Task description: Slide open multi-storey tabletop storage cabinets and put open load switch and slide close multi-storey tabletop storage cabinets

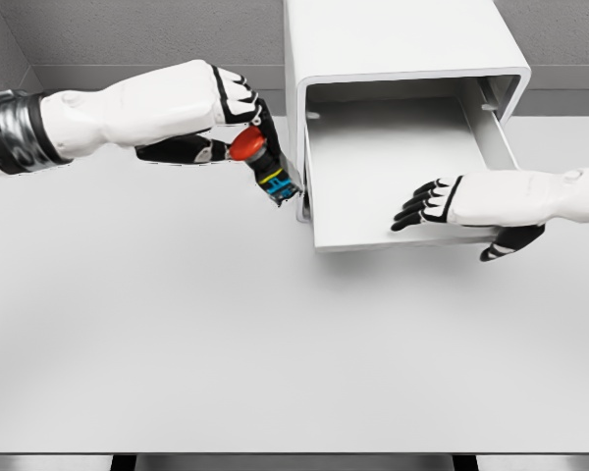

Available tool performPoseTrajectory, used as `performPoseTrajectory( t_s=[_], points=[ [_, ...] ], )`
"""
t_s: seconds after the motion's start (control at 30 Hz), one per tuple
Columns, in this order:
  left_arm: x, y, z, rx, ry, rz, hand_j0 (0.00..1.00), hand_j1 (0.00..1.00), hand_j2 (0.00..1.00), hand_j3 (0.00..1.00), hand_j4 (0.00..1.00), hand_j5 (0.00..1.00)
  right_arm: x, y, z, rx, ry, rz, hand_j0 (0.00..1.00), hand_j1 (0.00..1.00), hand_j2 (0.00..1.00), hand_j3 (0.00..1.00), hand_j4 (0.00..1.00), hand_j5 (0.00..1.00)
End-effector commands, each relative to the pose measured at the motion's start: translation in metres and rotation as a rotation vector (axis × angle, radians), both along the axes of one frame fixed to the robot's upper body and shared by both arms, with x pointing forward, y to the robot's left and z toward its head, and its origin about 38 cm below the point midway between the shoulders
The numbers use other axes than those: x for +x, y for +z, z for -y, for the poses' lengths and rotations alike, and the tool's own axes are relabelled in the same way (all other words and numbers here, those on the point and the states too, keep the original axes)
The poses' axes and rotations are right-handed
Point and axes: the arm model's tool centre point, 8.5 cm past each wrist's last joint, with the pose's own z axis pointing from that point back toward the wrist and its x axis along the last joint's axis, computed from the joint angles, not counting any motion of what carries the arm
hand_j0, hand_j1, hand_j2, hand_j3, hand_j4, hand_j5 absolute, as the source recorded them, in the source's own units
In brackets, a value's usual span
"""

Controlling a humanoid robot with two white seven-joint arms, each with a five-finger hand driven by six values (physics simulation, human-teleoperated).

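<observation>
Nearest the camera: broad white counter, bare across its front half. Farther back, right of centre, white storage cabinet standing on it, with one drawer pulled well out toward the camera. Inside the drawer, only a pale flat floor on show, nothing lying in it.

Left of the drawer, left hand reaching in from the picture's left edge at mid-height, fingers curled around the load switch and thumb tucked beneath. Switch held above the counter, just beside the drawer's left front corner, not over the drawer floor. Long axis tilted, running from upper left down to lower right: red round button end up by the knuckles, dark body with yellow and blue bands pointing down and to the right, toward the drawer's left wall. Cannot tell whether the lower tip touches that wall.

On the other side, right hand coming in from the picture's right edge, laid across the drawer's front right part, black-tipped fingers loosely spread and pointing left over the drawer floor, holding nothing; thumb hanging below the drawer's front edge.
</observation>
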Motion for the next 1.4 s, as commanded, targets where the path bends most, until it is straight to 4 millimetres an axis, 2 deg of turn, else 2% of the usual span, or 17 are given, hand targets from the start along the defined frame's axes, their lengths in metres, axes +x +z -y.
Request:
performPoseTrajectory(
  t_s=[0.0, 0.2, 0.23, 0.4, 0.53, 0.73, 0.83, 0.9, 1.0, 1.23, 1.3, 1.37],
  points=[
    [0.002, -0.002, 0.007, -0.022, -0.012, -0.012, 0.41, 0.41, 0.41, 0.41, 0.41, 0.41, -0.002, 0.004, 0.007, 0.012, -0.018, -0.009, 1.0, 1.0, 1.0, 1.0, 1.0, 1.0],
    [0.004, -0.002, 0.026, -0.04, -0.036, 0.001, 0.41, 0.41, 0.41, 0.41, 0.41, 0.41, -0.003, 0.009, 0.006, 0.046, -0.017, -0.021, 1.0, 1.0, 1.0, 1.0, 1.0, 1.0],
    [0.005, -0.005, 0.035, -0.022, -0.056, -0.005, 0.41, 0.41, 0.41, 0.41, 0.41, 0.41, -0.003, 0.009, 0.006, 0.058, -0.02, -0.028, 1.0, 1.0, 1.0, 1.0, 1.0, 1.0],
    [0.009, -0.007, 0.051, -0.029, -0.074, -0.009, 0.41, 0.41, 0.41, 0.41, 0.41, 0.41, -0.009, 0.025, 0.021, 0.14, -0.058, -0.073, 1.0, 1.0, 1.0, 1.0, 1.0, 1.0],
    [0.017, -0.014, 0.065, -0.028, -0.065, -0.01, 0.41, 0.41, 0.41, 0.41, 0.41, 0.41, -0.013, 0.03, 0.03, 0.133, -0.076, -0.071, 1.0, 1.0, 1.0, 1.0, 1.0, 1.0],
    [0.036, -0.028, 0.088, -0.002, -0.025, -0.014, 0.41, 0.41, 0.41, 0.41, 0.41, 0.41, -0.011, 0.036, 0.038, 0.129, -0.099, -0.057, 1.0, 1.0, 1.0, 1.0, 1.0, 1.0],
    [0.044, -0.052, 0.108, 0.045, -0.023, -0.054, 0.41, 0.41, 0.41, 0.41, 0.41, 0.41, -0.011, 0.036, 0.038, 0.128, -0.098, -0.056, 1.0, 1.0, 1.0, 1.0, 1.0, 1.0],
    [0.046, -0.058, 0.117, 0.06, -0.022, -0.058, 0.41, 0.41, 0.41, 0.41, 0.41, 0.41, -0.011, 0.036, 0.038, 0.128, -0.098, -0.056, 1.0, 1.0, 1.0, 1.0, 1.0, 1.0],
    [0.051, -0.069, 0.121, 0.075, -0.013, -0.084, 0.41, 0.41, 0.41, 0.41, 0.41, 0.41, -0.011, 0.035, 0.038, 0.127, -0.098, -0.058, 1.0, 1.0, 1.0, 1.0, 1.0, 1.0],
    [0.06, -0.06, 0.117, 0.104, 0.017, -0.051, 0.42, 0.42, 0.42, 0.42, 0.42, 0.42, -0.005, 0.035, 0.047, 0.128, -0.134, -0.055, 1.0, 1.0, 1.0, 1.0, 1.0, 1.0],
    [0.061, -0.059, 0.116, 0.105, 0.02, -0.048, 0.48, 0.48, 0.48, 0.48, 0.48, 0.48, -0.003, 0.035, 0.052, 0.124, -0.151, -0.053, 1.0, 1.0, 1.0, 1.0, 1.0, 1.0],
    [0.061, -0.059, 0.116, 0.101, 0.019, -0.048, 0.69, 0.69, 0.69, 0.69, 0.69, 0.69, -0.002, 0.041, 0.053, 0.128, -0.151, -0.035, 1.0, 1.0, 1.0, 1.0, 1.0, 1.0]
  ],
)
